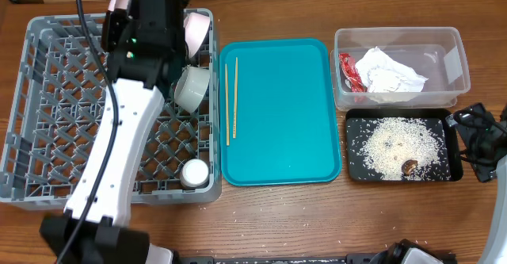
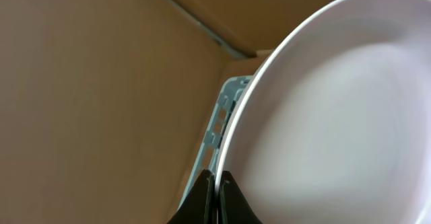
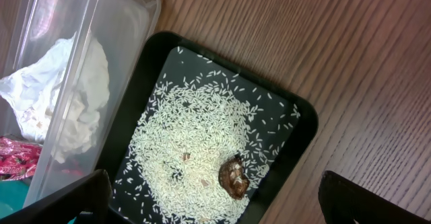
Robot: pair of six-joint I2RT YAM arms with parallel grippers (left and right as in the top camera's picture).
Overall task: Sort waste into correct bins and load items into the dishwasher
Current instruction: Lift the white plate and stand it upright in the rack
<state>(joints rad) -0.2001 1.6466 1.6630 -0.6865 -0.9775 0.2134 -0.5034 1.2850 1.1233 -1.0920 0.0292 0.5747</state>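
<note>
My left gripper (image 2: 217, 183) is shut on the rim of the round pale plate (image 2: 337, 116) and holds it on edge at the far side of the grey dish rack (image 1: 47, 137). The arm hides most of the plate in the overhead view; its edge (image 1: 198, 28) shows. A pale bowl (image 1: 192, 86) and the white cup (image 1: 194, 173) lie in the rack. The chopsticks (image 1: 231, 97) lie on the teal tray (image 1: 285, 113). My right gripper (image 3: 215, 204) is open and empty over the black tray (image 3: 296, 126), which holds rice (image 3: 188, 150) and the brown lump (image 3: 234, 177).
The clear tub (image 1: 451, 38) at the back right holds the red wrapper (image 1: 348, 72) and the white napkin (image 1: 388, 72). The black tray (image 1: 356, 169) sits just in front of it. A few rice grains lie on the wood by the front edge.
</note>
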